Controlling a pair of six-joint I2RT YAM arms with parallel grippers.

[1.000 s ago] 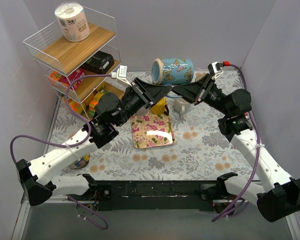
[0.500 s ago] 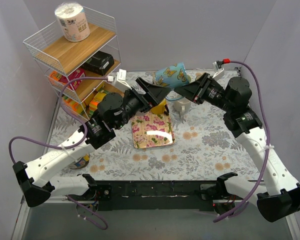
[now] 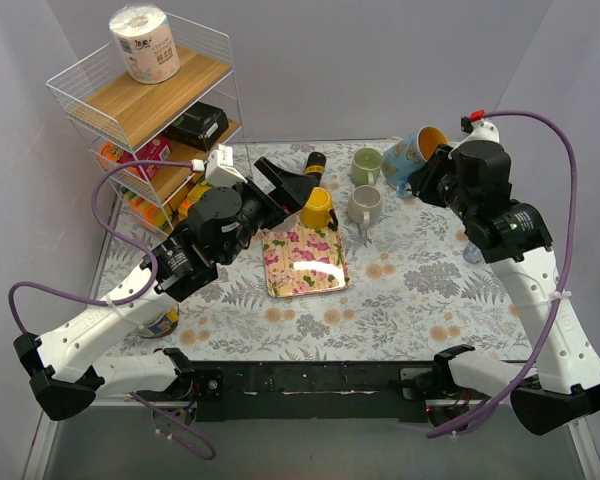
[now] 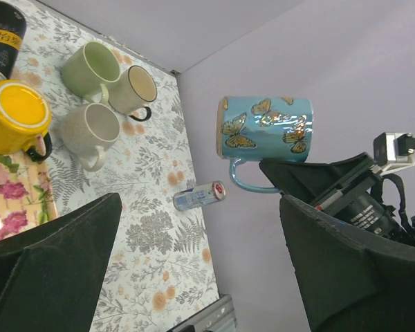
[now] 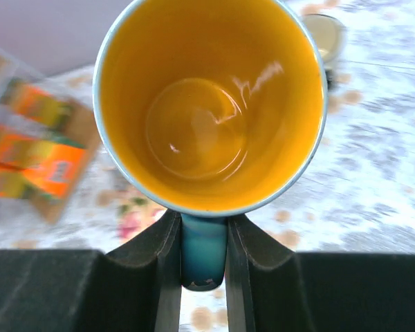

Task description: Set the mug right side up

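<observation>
The table [image 3: 410, 300] is covered by a soft, grey-leafed floral cloth. At its far left corner stands a white wire rack with wooden shelves [image 3: 150, 100], well apart from the work. Nearer the middle lies a flat, glossy, square tray with pink flowers [image 3: 302, 265], and a yellow glazed mug [image 3: 318, 208] sits at its far edge, base upward in the left wrist view.

The task's thing, a blue glazed ceramic mug printed with butterflies [image 3: 417, 155], hangs in the air above the far right part of the table, touching nothing but the right gripper [image 5: 203, 252]. That pincer is closed hard on the mug's looped blue handle [image 5: 203, 257], one finger pressed to each side of it. The handle gives the narrow fingers something to bite, which the wide, slick barrel would not. The wrist camera looks straight into the shiny orange-yellow inside (a highlight curls across the round bottom). From above, the mouth tips up and outward, so the mug seems nearly righted but not yet level or set down.

The left gripper [image 3: 302, 183] hovers beside the yellow mug with its dark fingers spread wide, holding nothing, likely keeping clear.

Just past the tray stand a pale green mug [image 3: 365, 165] and a speckled cream mug [image 3: 362, 205], both smooth, round and upright.
</observation>
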